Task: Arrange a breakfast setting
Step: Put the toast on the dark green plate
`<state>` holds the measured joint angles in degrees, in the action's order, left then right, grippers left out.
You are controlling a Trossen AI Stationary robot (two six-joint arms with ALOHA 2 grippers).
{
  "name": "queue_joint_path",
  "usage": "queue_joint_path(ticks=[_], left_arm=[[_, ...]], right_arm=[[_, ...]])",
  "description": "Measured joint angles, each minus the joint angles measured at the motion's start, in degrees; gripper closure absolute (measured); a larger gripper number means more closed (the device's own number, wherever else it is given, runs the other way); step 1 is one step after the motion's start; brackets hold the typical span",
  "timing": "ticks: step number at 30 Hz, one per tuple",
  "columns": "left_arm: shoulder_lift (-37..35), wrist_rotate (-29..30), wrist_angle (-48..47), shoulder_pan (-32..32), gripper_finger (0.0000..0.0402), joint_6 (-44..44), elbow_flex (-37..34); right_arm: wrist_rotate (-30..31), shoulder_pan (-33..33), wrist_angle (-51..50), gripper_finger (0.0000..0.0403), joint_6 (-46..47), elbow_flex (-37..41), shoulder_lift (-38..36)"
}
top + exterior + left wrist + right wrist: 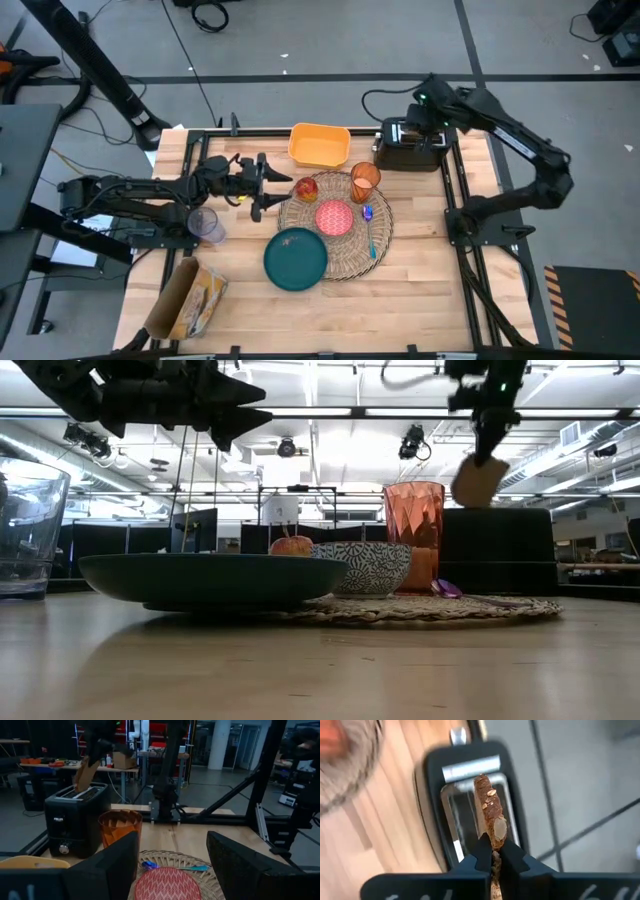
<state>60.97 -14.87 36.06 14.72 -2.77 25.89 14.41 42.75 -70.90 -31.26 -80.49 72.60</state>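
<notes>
My right gripper (pixel 493 856) is above the black toaster (pixel 408 150) at the table's far right, shut on the toast slice (pixel 490 815), which also shows in the low view (pixel 478 478). My left gripper (pixel 272 195) is open and empty, level above the table just left of the small orange-red fruit (pixel 306 187). On the round straw placemat (pixel 345 262) rest the pink bowl (pixel 334 217), the orange cup (pixel 365 178), the blue-green spoon (pixel 370 228) and the fruit. The teal plate (pixel 296 258) lies on the mat's near-left edge. My right gripper pinches the toast slice's two flat faces between its two fingers at the slice's upper end (pixel 493 851). The fingers come from above, pointing down. The slice hangs on edge below them, tilted a little, its lower end (pixel 81 787) just over the toaster's slot (pixel 465 812).
A yellow tray (pixel 320 145) stands at the far edge beside the toaster. A clear glass (pixel 205 225) stands under my left arm. A bag of bread (pixel 190 300) lies at the near left corner. Bare wood (pixel 420 290) lies at the near right.
</notes>
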Motion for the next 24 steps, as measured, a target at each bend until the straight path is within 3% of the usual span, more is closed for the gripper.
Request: queue_joint_path(ticks=[5,11,19,24], left_arm=[[0.00,0.00,-3.09,-0.20,0.0157,-3.29,3.57],[0.02,0.03,-25.61,-1.17,0.0157,-1.06,15.93],[0.00,3.76,-53.15,-1.95,0.0157,-0.66,30.96],[-1.15,4.70,-59.87,-6.16,0.0157,-2.52,33.96]], right_arm=[[0.04,-7.32,4.29,0.0389,1.67,0.00,-6.33],[-1.97,-19.69,10.89,0.0390,6.25,0.00,-10.58],[-1.64,-40.32,21.18,0.0390,9.95,0.02,-9.23],[2.24,-52.54,29.50,0.0390,10.20,0.00,-5.22]])
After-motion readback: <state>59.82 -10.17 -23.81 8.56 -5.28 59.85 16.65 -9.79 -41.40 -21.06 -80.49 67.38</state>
